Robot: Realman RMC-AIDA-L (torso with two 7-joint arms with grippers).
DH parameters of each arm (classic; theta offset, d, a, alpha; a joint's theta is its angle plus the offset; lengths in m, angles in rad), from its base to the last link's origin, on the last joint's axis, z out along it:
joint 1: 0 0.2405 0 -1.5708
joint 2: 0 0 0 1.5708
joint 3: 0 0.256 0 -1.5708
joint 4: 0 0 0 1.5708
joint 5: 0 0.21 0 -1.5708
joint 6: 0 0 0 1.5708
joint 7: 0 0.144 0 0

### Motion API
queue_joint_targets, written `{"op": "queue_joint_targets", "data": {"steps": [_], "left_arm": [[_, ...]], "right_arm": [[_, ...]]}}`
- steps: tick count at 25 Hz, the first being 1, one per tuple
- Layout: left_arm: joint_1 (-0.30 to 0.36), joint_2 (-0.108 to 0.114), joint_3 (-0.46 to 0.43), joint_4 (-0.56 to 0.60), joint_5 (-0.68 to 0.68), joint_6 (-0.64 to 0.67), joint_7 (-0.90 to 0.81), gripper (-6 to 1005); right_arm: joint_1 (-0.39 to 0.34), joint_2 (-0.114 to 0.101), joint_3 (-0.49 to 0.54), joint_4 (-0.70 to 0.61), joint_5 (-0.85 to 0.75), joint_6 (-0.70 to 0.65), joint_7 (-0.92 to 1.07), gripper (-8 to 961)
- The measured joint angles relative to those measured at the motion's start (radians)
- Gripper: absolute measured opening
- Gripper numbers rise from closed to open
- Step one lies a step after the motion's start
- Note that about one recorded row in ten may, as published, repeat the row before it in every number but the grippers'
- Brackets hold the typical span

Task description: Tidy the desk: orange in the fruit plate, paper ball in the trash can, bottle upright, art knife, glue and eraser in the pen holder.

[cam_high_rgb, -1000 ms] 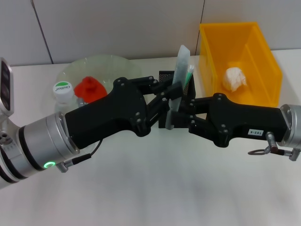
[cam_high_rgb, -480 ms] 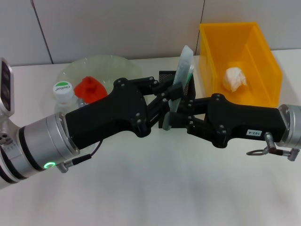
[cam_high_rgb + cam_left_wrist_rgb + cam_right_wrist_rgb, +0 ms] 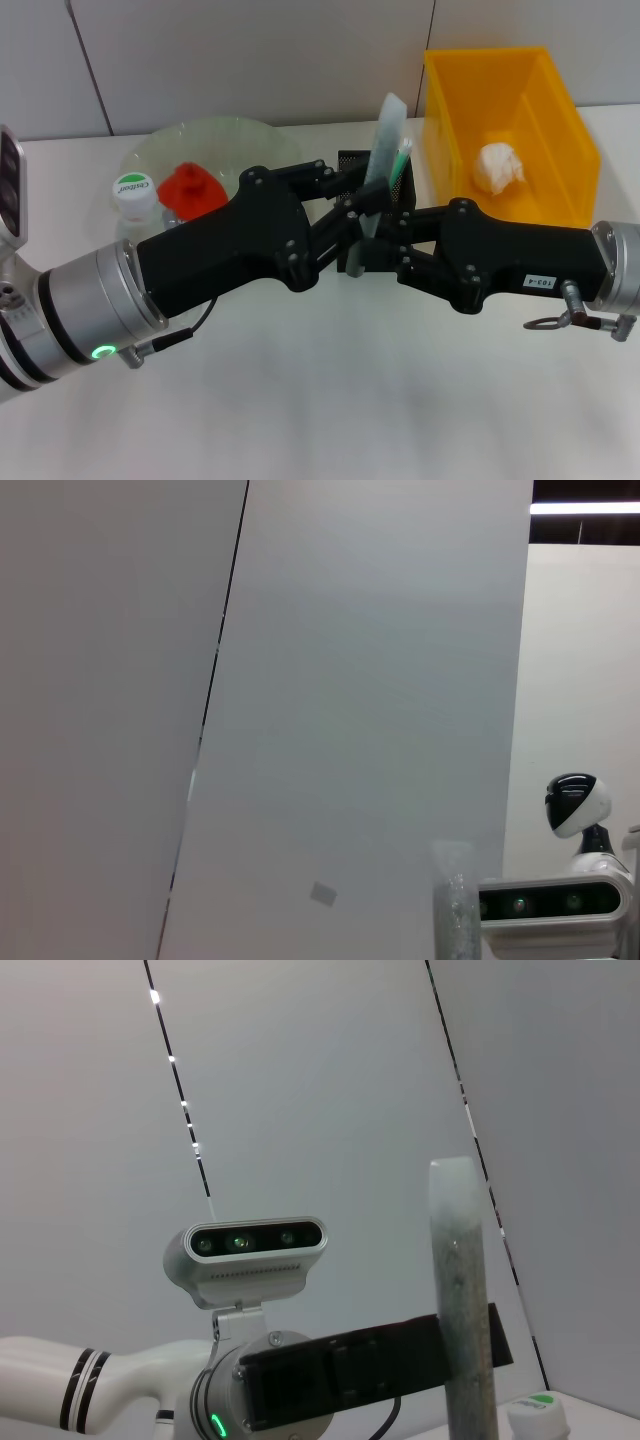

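A long translucent grey art knife (image 3: 383, 135) stands tilted over the black mesh pen holder (image 3: 352, 162). Its lower end sits at my right gripper (image 3: 368, 252), which looks shut on it. The knife stands upright in the right wrist view (image 3: 460, 1300), and its tip shows in the left wrist view (image 3: 455, 900). My left gripper (image 3: 345, 215) is still shut on it too, above the holder. A green-tipped glue stick (image 3: 403, 152) stands in the holder. The orange (image 3: 191, 190) lies in the glass plate (image 3: 240, 130). The bottle (image 3: 133, 192) stands upright. The eraser is hidden.
A yellow bin (image 3: 560, 120) at the back right holds the paper ball (image 3: 498, 166). Both forearms cross the middle of the white table and hide the holder's base. The plate and the bottle are at the back left.
My right arm has shifted slightly left, and the knife has tilted a little above the holder. The left gripper's fingers have moved slightly.
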Motion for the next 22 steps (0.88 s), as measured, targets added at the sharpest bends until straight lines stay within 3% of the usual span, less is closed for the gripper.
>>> {"op": "queue_joint_targets", "data": {"steps": [5,13,19,22], "left_arm": [[0.004,0.000,-0.005,0.000,0.000,0.003,0.000,182],[0.005,0.001,-0.011,0.002,-0.009,0.012,-0.002,552],[0.001,0.004,-0.098,0.011,-0.003,0.031,-0.026,802],[0.000,0.008,-0.135,0.004,0.006,0.025,-0.027,809]], "right_arm": [[0.000,0.000,0.000,0.000,0.000,0.002,0.000,161],[0.000,-0.001,0.000,-0.008,-0.003,0.020,0.002,160],[-0.001,-0.002,0.000,-0.012,-0.005,0.027,0.002,160],[-0.007,-0.003,0.002,-0.012,-0.002,0.029,0.002,161]]}}
